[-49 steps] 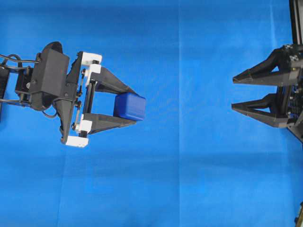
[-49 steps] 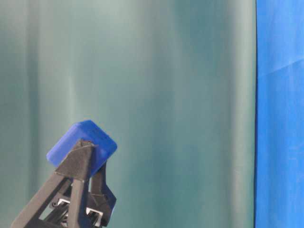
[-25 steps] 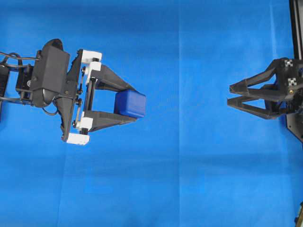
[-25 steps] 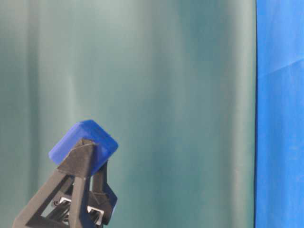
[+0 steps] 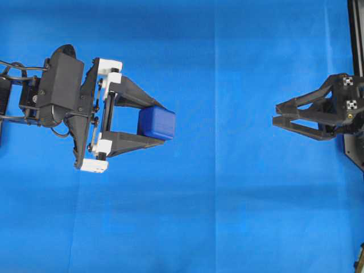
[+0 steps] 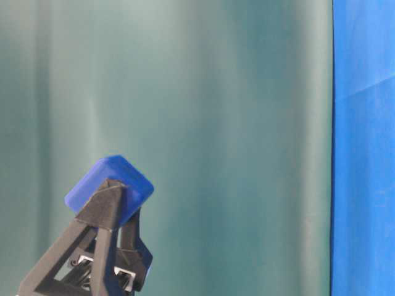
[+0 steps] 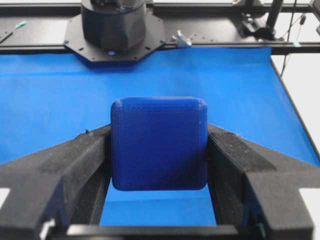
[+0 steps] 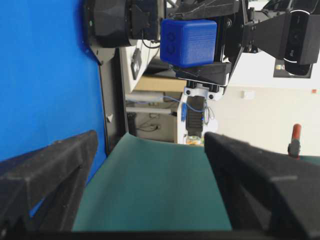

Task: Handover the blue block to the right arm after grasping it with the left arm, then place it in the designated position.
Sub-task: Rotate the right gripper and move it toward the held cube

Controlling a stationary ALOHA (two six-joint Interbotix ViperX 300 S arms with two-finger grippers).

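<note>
Blue block point(image 5: 156, 123): we log it clamped between the left gripper point(image 5: 160, 125) fingertips, aloft over the blue cloth point(image 5: 227, 216). Rigid, light, likely smooth-faced. Right gripper point(image 5: 275, 119) spread wide, well apart. We advise taking the free faces crosswise.

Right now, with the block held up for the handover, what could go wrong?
The left gripper pinches the blue block only near its fingertips, so a bump could knock it loose. The right gripper is open but apart from it and looks rolled on its side; its fingers may meet the left fingers instead of the block's free faces.
</note>
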